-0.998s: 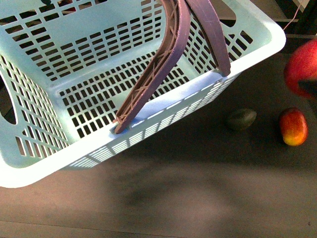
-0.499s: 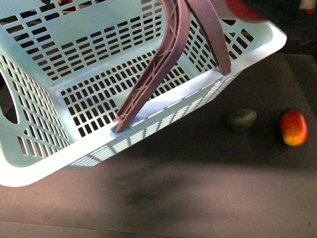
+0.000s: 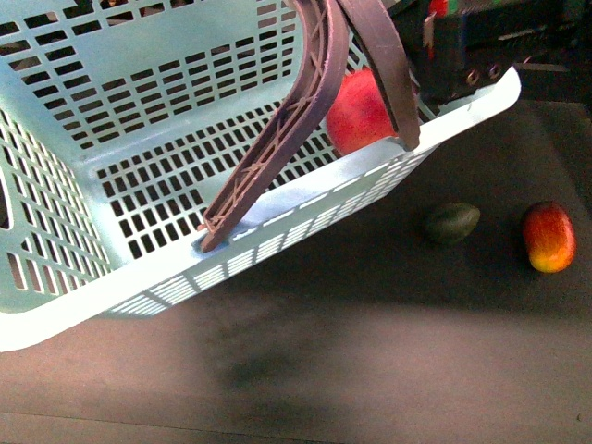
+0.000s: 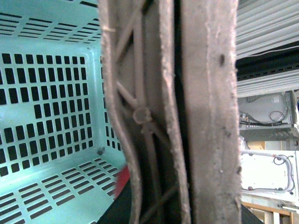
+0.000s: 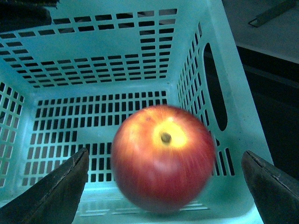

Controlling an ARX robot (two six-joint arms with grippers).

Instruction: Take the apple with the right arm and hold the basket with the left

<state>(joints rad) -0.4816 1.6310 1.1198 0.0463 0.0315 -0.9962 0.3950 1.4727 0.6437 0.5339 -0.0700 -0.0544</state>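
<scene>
Red apple (image 3: 361, 116) partly behind basket handles (image 3: 310, 92)

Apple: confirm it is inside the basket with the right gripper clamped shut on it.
Not quite. The apple is inside the basket, but the right gripper is open. The right wrist view shows its fingers spread wide, clear of the apple on both sides.
</scene>
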